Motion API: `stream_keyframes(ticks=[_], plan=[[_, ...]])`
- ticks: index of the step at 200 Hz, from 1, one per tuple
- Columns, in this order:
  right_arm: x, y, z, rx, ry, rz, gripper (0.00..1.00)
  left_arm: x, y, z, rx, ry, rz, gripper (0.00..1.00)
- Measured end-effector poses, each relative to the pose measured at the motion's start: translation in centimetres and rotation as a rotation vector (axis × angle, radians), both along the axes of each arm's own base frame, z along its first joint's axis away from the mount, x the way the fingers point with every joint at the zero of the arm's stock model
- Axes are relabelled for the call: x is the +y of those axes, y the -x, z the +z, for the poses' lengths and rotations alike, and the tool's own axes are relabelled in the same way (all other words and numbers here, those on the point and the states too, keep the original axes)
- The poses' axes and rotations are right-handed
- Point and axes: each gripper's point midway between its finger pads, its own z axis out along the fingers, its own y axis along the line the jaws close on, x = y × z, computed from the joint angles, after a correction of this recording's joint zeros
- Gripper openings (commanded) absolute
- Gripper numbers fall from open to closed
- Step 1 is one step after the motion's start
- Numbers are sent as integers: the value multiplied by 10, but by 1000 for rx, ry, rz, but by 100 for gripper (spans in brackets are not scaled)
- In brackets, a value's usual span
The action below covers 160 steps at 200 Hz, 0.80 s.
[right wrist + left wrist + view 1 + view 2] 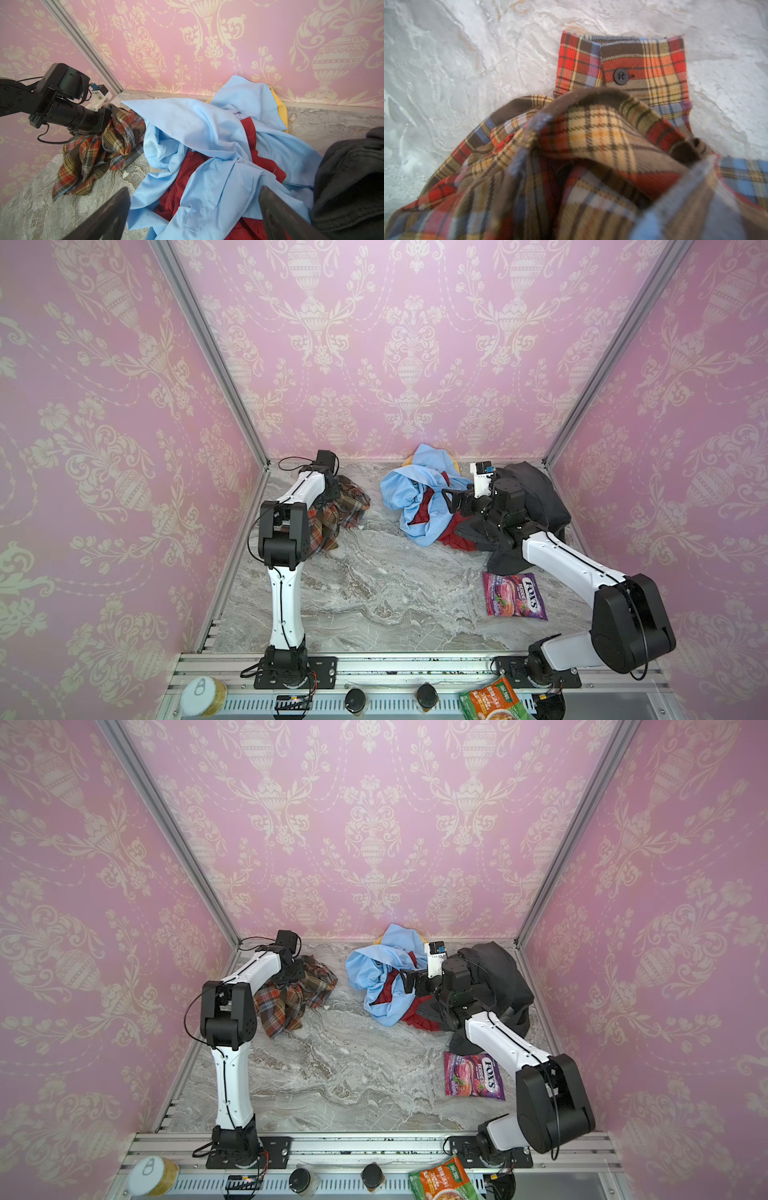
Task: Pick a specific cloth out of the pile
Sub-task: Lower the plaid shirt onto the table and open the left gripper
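Marble table (374,593) has wide bare room thru middle & front; the pile (415,493) sits back-right at the rear wall, the cloth (347,506) well apart at back-left, near the left wall edge. Purple snack bag (514,595) lies just in front of the pile's dark grey edge. Left gripper (110,113) clenched on the cloth's bunched top; right gripper (451,501) spread wide, empty, over the pile.

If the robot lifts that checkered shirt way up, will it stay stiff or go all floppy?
Probably floppy: the plaid shirt droops in soft folds below the left gripper. It looks like thin fabric, so it is likely light. Its fuzzy weave probably won't slip, though the loose end may drag across the table.
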Motion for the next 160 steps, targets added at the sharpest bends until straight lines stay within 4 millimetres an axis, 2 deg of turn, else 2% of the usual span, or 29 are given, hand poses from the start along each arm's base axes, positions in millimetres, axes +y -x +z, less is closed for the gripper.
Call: stream_keyframes(ticks=[70, 111, 142, 160], plan=[[-7, 12, 8, -11, -28, -24, 97, 95, 15, 2, -29, 88, 373, 2], [-7, 12, 7, -7, -25, -27, 98, 117, 18, -1, -42, 128, 510, 3], [-8, 14, 4, -3, -22, -30, 99, 136, 7, 2, -59, 146, 583, 6], [-9, 16, 2, 3, -19, -33, 99, 147, 2, 4, -68, 139, 608, 13]])
